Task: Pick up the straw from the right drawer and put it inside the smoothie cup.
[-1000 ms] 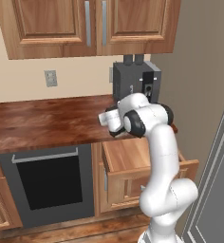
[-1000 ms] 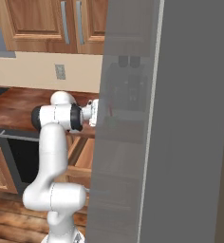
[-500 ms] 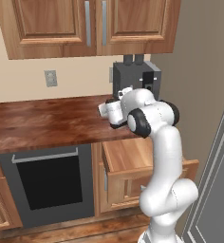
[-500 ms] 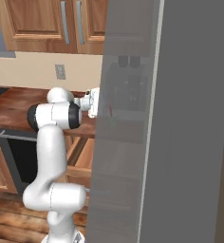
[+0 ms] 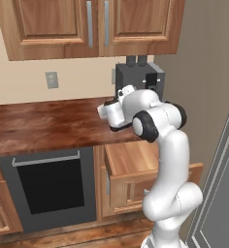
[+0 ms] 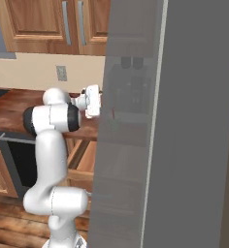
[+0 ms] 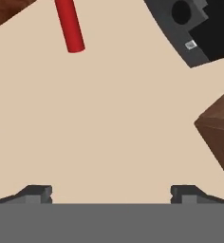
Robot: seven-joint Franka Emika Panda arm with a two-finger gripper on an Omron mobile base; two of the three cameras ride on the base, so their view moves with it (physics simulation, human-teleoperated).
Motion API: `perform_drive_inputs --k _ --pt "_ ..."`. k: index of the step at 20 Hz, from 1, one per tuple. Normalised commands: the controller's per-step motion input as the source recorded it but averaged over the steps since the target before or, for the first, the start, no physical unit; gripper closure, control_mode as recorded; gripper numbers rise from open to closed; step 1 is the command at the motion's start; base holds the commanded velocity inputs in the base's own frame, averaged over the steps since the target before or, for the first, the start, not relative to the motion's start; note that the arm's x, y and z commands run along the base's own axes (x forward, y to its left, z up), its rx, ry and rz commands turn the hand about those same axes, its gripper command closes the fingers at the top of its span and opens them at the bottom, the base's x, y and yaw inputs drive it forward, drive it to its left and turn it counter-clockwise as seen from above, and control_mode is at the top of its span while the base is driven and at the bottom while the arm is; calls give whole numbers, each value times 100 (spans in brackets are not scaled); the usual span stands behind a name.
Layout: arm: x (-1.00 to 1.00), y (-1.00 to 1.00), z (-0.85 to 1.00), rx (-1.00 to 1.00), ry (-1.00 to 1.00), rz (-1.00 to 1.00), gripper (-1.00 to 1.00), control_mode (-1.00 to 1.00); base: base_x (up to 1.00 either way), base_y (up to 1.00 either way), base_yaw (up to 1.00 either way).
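The hand view has the red straw [image 7: 70, 27] running in from the top edge, its blunt end free in front of the beige wall. It stays well apart from my gripper [image 7: 111, 192], which is open with the two fingertips [image 7: 38, 193] set wide and nothing between them. Over the back of the countertop [image 5: 43, 123] my gripper [image 5: 105, 111] hangs beside the dark coffee machine [image 5: 138, 80]. Below it the right drawer [image 5: 136, 162] stands pulled out. The smoothie cup is hidden. A faint red mark, apparently the straw [image 6: 113, 114], shows through the grey panel.
A black-fronted oven [image 5: 48, 189] sits left of the drawer. Wooden wall cabinets [image 5: 92, 24] hang above the counter. A tall grey translucent panel [image 6: 184, 126] covers the right half of the right base view. The coffee machine [image 7: 199, 23] is at the hand view's upper right.
The hand rose a little over the counter toward the coffee machine, then held about level; the elbow drew back.
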Motion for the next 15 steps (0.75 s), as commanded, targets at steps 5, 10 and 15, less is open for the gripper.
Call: perform_drive_inputs --k 5,10,15 --pt "-46 33 0 -11 -16 0 -100 -100 0 0 0" --pt "-51 54 6 -12 -14 0 -100 -100 0 0 0" --pt "-54 50 44 -11 -11 0 -100 -100 0 0 0"
